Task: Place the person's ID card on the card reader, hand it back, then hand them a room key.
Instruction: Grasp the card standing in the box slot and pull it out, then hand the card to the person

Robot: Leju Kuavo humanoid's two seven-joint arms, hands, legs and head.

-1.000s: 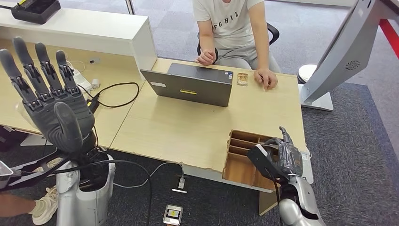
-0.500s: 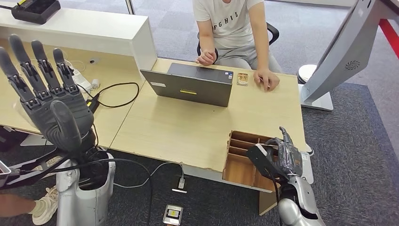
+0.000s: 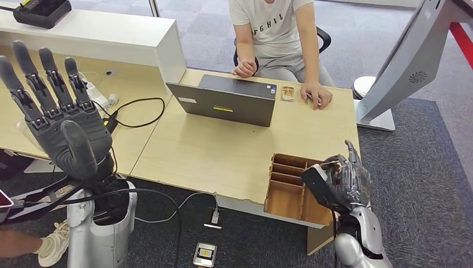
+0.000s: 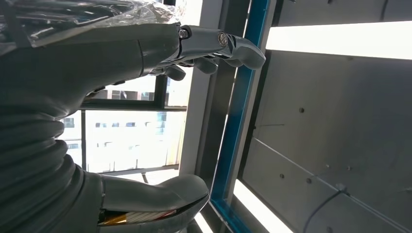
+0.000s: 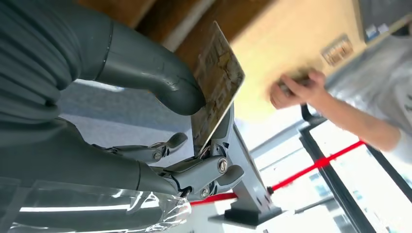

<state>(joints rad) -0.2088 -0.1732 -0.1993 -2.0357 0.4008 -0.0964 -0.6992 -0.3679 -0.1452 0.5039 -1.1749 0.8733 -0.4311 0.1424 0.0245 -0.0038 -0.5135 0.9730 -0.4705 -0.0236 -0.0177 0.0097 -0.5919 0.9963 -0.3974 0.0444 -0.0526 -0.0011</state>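
The right hand (image 3: 341,180) pinches the room key (image 5: 217,82) thinly over the counter's (image 3: 234,145) near right corner, so it may slip before handover.

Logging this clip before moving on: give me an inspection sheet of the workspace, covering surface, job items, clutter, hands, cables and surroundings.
Surface: light wooden desk, mostly bare in the middle.
Job's things: card pinched by the right hand; wooden divided box at the desk's near edge; small card lying by the person's hand.
Clutter: grey laptop.
Hands: left hand raised, fingers spread, holding nothing; right hand lifted beside the box.
Cables: black cable looped on the desk, more hanging below.
Surroundings: seated person; white counter; grey carpet.
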